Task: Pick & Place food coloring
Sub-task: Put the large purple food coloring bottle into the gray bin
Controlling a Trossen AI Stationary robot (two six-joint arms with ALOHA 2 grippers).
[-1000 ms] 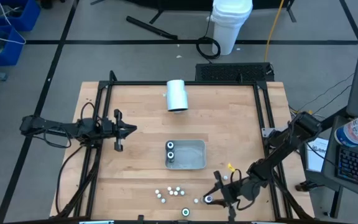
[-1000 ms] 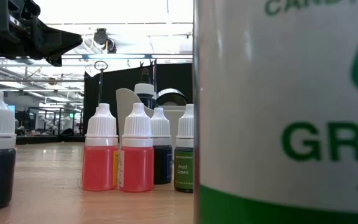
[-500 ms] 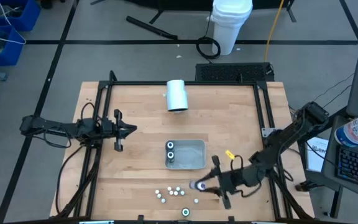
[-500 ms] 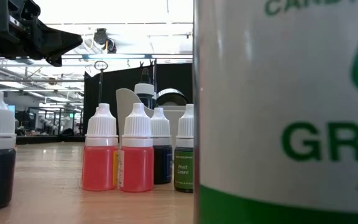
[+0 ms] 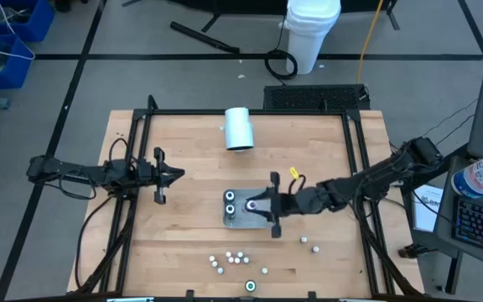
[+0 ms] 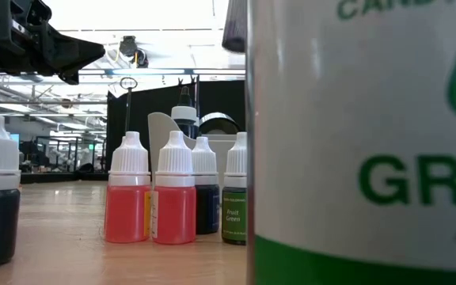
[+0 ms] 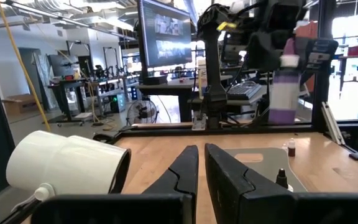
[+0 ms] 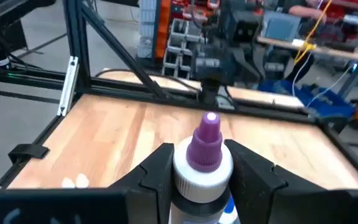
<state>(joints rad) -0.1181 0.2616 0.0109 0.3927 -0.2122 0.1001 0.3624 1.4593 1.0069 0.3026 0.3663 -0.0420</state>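
Here the right arm stretches high across the wooden table (image 5: 191,159), its right gripper (image 5: 258,205) over the grey rectangular metal tray (image 5: 265,220) — fingers clamped on a small purple-tipped, white-collared food coloring bottle (image 8: 205,152). Two dark-topped bottles (image 5: 230,203) stand in the tray; tiny white-capped bottles (image 5: 229,260) cluster near the front edge. The left gripper (image 5: 173,175) waits at the left — fingers nearly closed, empty.

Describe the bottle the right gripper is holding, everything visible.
The bottle is small, with a purple cone tip, a white collar and a dark band below. It stands upright, clamped between the right gripper's fingers, held above the grey tray. In the left wrist view its body looks purple. Its label cannot be read.
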